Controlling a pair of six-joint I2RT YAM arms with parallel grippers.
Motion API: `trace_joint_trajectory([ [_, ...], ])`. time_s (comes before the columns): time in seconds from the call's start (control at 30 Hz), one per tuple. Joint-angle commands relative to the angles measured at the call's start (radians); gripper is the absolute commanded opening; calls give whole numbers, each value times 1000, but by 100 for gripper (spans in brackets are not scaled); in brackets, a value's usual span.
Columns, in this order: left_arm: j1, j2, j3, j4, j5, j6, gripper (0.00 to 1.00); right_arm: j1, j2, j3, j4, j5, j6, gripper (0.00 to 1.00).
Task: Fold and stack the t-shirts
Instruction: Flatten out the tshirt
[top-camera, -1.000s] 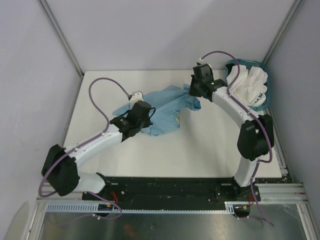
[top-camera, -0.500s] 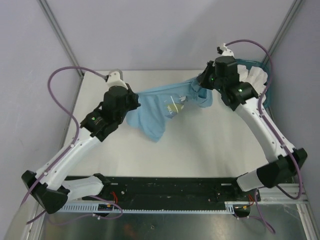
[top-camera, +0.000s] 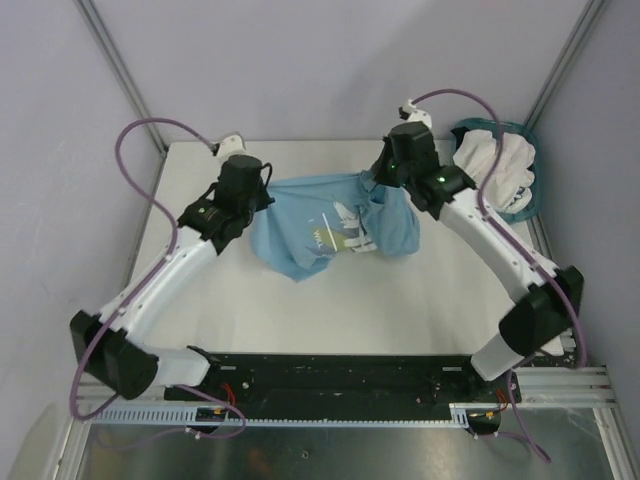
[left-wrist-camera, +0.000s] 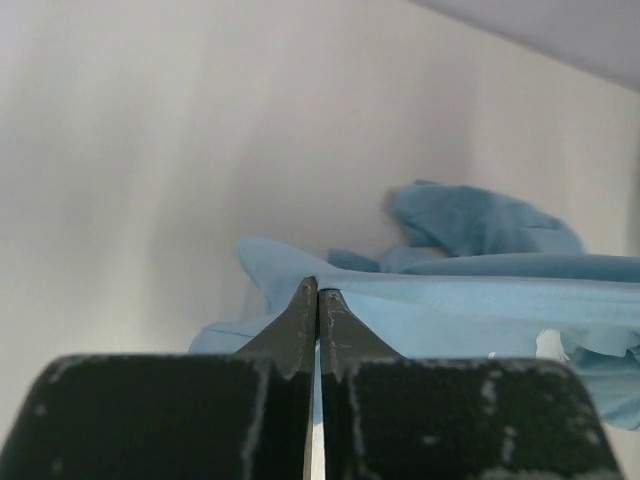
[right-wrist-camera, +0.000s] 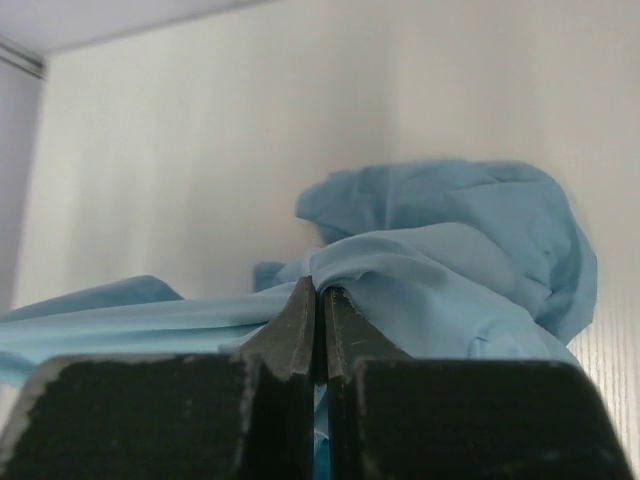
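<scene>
A light blue t-shirt (top-camera: 330, 228) with a white print hangs stretched between my two grippers above the middle of the white table (top-camera: 400, 300). My left gripper (top-camera: 268, 192) is shut on its left upper edge; in the left wrist view the black fingertips (left-wrist-camera: 300, 320) pinch blue cloth (left-wrist-camera: 480, 310). At the right upper edge my right gripper (top-camera: 372, 182) is shut on the shirt, and the right wrist view shows cloth (right-wrist-camera: 470, 290) bunched over its closed tips (right-wrist-camera: 298, 322). White t-shirts (top-camera: 495, 165) lie heaped in the teal basket (top-camera: 528, 200).
The teal basket stands at the table's back right corner, close behind the right arm (top-camera: 490, 250). Grey walls and metal posts (top-camera: 120, 70) enclose the table on three sides. Purple cables (top-camera: 135, 165) loop above both arms.
Both grippers have lifted the blue shirt higher above the table; it now hangs between them with the print showing.
</scene>
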Motion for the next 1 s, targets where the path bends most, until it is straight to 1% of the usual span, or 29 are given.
trace_joint_trajectory([
  [0.0,35,111,68,-17,-88,4,0,-35,109,24,98,76,-41,0],
  [0.07,46,179,143,-1,-102,38,0,-64,170,107,115,73,-66,0],
  [0.13,68,258,269,19,-89,72,0,-100,237,238,111,63,-81,0],
  [0.2,103,337,428,26,-51,108,0,-133,313,428,79,51,-93,0],
  [0.33,182,434,773,28,77,148,0,-171,463,916,-10,57,-126,0],
  [0.37,198,449,863,28,99,160,0,-175,478,1004,-6,65,-137,0],
  [0.4,210,461,944,28,116,173,0,-177,473,1054,17,78,-145,0],
  [0.43,219,470,1022,28,128,185,0,-179,445,1061,56,88,-152,0],
  [0.47,225,478,1094,28,137,199,0,-180,397,1019,114,94,-157,0],
  [0.53,235,485,1184,30,143,228,0,-180,280,827,250,99,-166,0],
  [0.57,239,479,1194,31,138,236,0,-177,226,734,307,105,-173,0],
  [0.6,245,463,1173,31,131,239,0,-174,181,635,339,112,-178,0],
  [0.63,251,439,1122,32,122,235,0,-174,142,553,347,116,-176,0],
  [0.7,262,381,964,33,115,206,0,-182,81,393,332,114,-147,0],
  [0.77,268,303,757,33,113,156,0,-191,24,203,321,92,-96,0],
  [0.87,271,196,393,34,110,46,0,-193,-42,-61,297,45,-28,0],
  [0.97,271,121,58,39,129,-58,0,-178,-44,-263,242,-22,26,0],
])
